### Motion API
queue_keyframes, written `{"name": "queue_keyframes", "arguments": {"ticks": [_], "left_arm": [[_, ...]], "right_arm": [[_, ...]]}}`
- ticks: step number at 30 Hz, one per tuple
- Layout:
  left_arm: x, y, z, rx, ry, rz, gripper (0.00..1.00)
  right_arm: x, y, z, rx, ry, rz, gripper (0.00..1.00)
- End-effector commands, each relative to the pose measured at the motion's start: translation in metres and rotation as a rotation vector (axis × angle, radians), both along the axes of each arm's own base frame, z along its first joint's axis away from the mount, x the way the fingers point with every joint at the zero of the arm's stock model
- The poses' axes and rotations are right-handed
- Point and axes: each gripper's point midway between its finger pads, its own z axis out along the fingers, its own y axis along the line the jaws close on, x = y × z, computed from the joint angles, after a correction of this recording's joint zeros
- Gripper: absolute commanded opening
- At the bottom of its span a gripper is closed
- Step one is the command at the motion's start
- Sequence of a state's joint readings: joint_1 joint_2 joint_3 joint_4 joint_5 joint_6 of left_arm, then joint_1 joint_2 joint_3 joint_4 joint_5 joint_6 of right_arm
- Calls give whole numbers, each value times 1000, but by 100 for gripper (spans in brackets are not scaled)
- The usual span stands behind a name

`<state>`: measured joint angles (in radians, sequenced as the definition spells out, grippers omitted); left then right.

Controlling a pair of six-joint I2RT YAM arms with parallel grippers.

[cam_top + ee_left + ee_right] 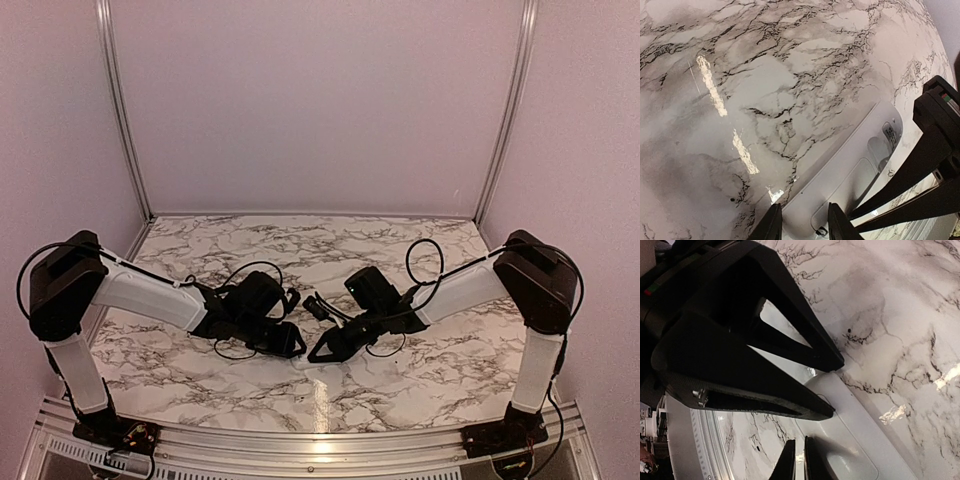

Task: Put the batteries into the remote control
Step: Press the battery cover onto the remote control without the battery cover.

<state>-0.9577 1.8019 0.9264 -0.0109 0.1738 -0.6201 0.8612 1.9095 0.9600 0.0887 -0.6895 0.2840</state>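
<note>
Both arms reach in over the marble counter (730, 100) and meet near its middle, a little toward your side.

The remote control (852, 170) lies flat on the counter between the two arms. It is a white slab with a rounded-rectangle outline and a shallow hollow in its upward face.

Left gripper (804, 212): your wrist view shows the fingers (772, 225) partly apart, one on each side of the remote's near end. The left one sits right at the remote's edge. You cannot tell from these views whether they are pressing on it.

Right gripper (799, 457): the fingers (786, 462) are drawn almost together, with only a thin slit between them. They hang just above the remote's upper face. The tips show near the bottom of the wrist view, but you cannot tell whether anything is pinched there.

From the left wrist, the right arm's fingers slant down as two dark bars. They converge over the remote, just beside the left gripper.
</note>
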Motion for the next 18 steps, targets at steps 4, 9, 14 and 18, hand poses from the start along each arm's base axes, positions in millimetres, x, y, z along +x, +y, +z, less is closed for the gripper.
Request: {"name": "queue_keyframes", "arguments": {"ticks": [4,9,14,18], "left_arm": [[-12,9,-15,73,33,-34,33],[-19,9,-10,67,31,-60,34],[-21,12,-12,80,37,-57,33],[-23,15,-17,97,44,-53,31]], "right_arm": [[-2,-6,-16,-59,16,-23,6],[-2,-6,-17,-59,19,-28,6],[-2,-6,-18,-61,20,-28,6],[-2,-6,-18,-62,21,-30,6]]}}
